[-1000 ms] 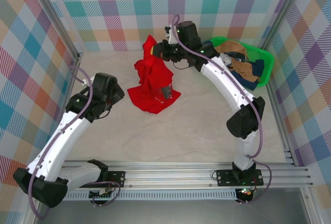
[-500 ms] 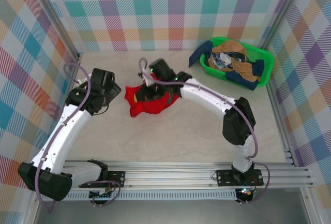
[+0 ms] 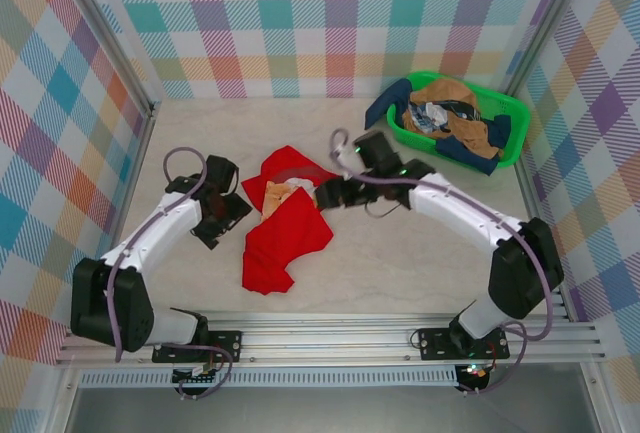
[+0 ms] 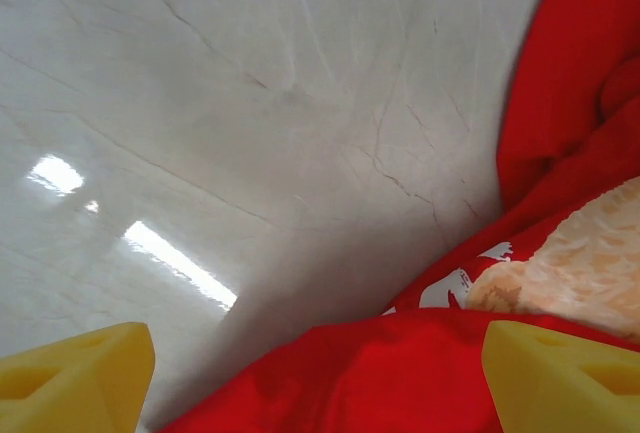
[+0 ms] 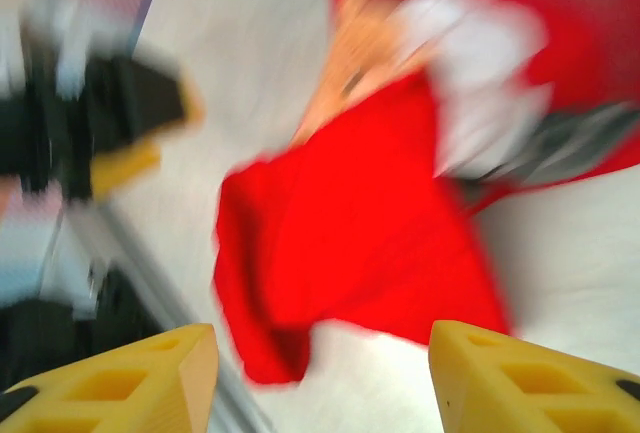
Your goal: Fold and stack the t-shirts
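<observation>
1. Two grippers flank the shirt, both with jaws apart and nothing between them. The left gripper [image 3: 232, 215] is low at its left edge and the right gripper [image 3: 325, 193] is at its upper right.
2. Seen from the left wrist, the yellow fingertips [image 4: 75, 373] straddle a fold of red cloth without pinching it.
3. The red t-shirt [image 3: 285, 238] lies crumpled on the table [image 3: 400, 263], its bear print [image 3: 283, 196] half buried and its lower end near the front rail.
4. The other t-shirts [image 3: 450, 113] sit heaped in the green basket [image 3: 515, 118] at the far right.
5. Risks, as I judge them:
   - Closing here would likely catch only air, so a pull would not spread the shirt.
   - Dragging it nearer could slide the hem off the table edge.
</observation>
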`<state>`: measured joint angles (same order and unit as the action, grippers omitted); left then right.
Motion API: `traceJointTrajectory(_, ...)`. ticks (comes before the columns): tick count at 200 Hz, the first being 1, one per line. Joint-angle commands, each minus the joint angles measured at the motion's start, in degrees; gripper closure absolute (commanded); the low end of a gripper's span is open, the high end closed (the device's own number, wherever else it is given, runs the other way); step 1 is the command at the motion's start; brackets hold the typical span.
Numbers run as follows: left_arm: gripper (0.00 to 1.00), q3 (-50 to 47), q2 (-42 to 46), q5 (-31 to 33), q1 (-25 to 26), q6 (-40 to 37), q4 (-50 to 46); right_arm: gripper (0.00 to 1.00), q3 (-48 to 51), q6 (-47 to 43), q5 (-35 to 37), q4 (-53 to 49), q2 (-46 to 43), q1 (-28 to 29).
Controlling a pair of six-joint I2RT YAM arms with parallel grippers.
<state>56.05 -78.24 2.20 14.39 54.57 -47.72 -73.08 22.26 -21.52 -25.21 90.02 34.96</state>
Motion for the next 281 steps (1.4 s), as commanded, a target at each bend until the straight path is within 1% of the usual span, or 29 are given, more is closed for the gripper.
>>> traceJointTrajectory(1, 0.17, -0.73, -0.60, -4.91, -1.15, 1.27, 8.77, 0.45, -8.97, 3.78, 5.01, -1.85, 9.76, -2.39)
traceJointTrajectory(11, 0.19, -0.79, -2.05, -6.44, -1.67, 1.83, 11.09, 0.47, -15.61, 3.76, 5.72, -5.32, 15.77, -2.57)
traceJointTrajectory(24, 0.19, 0.16, -4.84, -8.19, -2.32, 2.01, 12.33, 0.47, -21.84, 4.42, 4.97, -5.94, 21.99, -2.96)
traceJointTrajectory(39, 0.19, 1.78, -7.74, -8.33, -2.62, 1.17, 13.62, 0.47, -27.83, 5.55, 4.91, -6.17, 28.18, -3.35)
traceJointTrajectory(52, 0.21, 3.54, -9.30, -8.34, -2.92, 0.13, 16.76, 0.51, -32.15, 7.43, 4.94, -7.74, 32.29, -4.21)
traceJointTrajectory(65, 0.22, 7.06, -11.66, -9.24, -2.92, -1.11, 19.04, 0.52, -32.18, 9.44, 4.54, -7.44, 33.18, -5.09)
traceJointTrajectory(83, 0.21, 15.72, -16.76, -10.81, -2.01, -3.78, 15.82, 0.52, -27.22, 11.27, 6.30, -5.13, 30.08, -5.88)
traceJointTrajectory(96, 0.21, 22.59, -19.90, -9.36, 0.15, -5.89, 10.09, 0.50, -23.21, 12.87, 5.98, -3.82, 28.20, -6.97)
traceJointTrajectory(109, 0.18, 29.03, -22.70, -5.59, 3.33, -8.16, 3.98, 0.47, -20.75, 14.97, 5.40, -4.25, 28.20, -8.46)
traceJointTrajectory(123, 0.18, 34.76, -25.61, -1.74, 6.60, -10.43, -1.55, 0.46, -19.49, 16.71, 4.46, -4.55, 29.50, -9.75)
traceJointTrajectory(135, 0.18, 37.13, -27.46, -2.00, 8.98, -12.45, -2.03, 0.46, -20.43, 17.51, 3.46, -5.25, 31.67, -10.16)
traceJointTrajectory(153, 0.23, 39.75, -29.66, -4.41, 12.62, -15.24, -2.54, 0.46, -22.55, 18.22, 3.61, -6.33, 34.26, -10.24)
traceJointTrajectory(163, 0.24, 41.97, -31.21, -4.29, 15.27, -17.25, -5.68, 0.47, -23.10, 19.33, 3.93, -7.05, 34.92, -10.56)
traceJointTrajectory(174, 0.22, 44.32, -32.50, -1.69, 18.21, -19.27, -11.16, 0.47, -23.95, 20.17, 4.38, -8.23, 35.71, -10.68)
traceJointTrajectory(183, 0.19, 44.44, -32.70, 0.99, 20.07, -21.13, -14.20, 0.49, -25.07, 20.12, 4.23, -8.83, 36.59, -10.70)
traceJointTrajectory(193, 0.16, 42.55, -32.02, 3.23, 22.16, -22.45, -15.18, 0.51, -26.11, 20.23, 3.66, -9.08, 37.82, -10.61)
traceJointTrajectory(207, 0.14, 38.70, -31.19, 2.56, 23.46, -22.85, -14.59, 0.55, -27.29, 20.58, 2.81, -8.83, 39.52, -10.53)
traceJointTrajectory(215, 0.14, 37.01, -31.31, 1.68, 23.49, -22.42, -14.38, 0.59, -27.72, 20.84, 2.51, -8.39, 40.42, -10.44)
traceJointTrajectory(229, 0.23, 34.48, -32.01, 1.64, 23.70, -22.43, -13.07, 0.70, -28.41, 21.66, 1.70, -7.40, 41.71, -10.31)
traceJointTrajectory(243, 0.39, 32.87, -32.76, 2.87, 23.62, -22.32, -11.63, 0.85, -29.37, 21.87, 1.94, -6.99, 42.34, -10.35)
traceJointTrajectory(251, 0.56, 32.72, -33.03, 4.44, 23.53, -22.00, -11.51, 0.94, -29.65, 21.47, 2.82, -6.41, 41.62, -10.35)
traceJointTrajectory(258, 0.73, 32.67, -32.70, 6.45, 23.33, -21.60, -11.43, 1.00, -29.67, 21.02, 4.10, -5.88, 40.48, -10.35)
traceJointTrajectory(274, 0.99, 32.17, -30.12, 9.54, 21.44, -20.15, -11.07, 1.00, -30.16, 19.37, 7.60, -5.70, 36.83, -10.58)
traceJointTrajectory(275, 1.00, 32.14, -29.86, 9.78, 21.28, -20.04, -11.07, 1.00, -30.26, 19.30, 7.79, -5.67, 36.60, -10.60)
traceJointTrajectory(281, 1.00, 31.75, -28.17, 11.05, 20.24, -19.56, -11.08, 1.00, -30.73, 18.50, 9.17, -5.89, 35.12, -10.74)
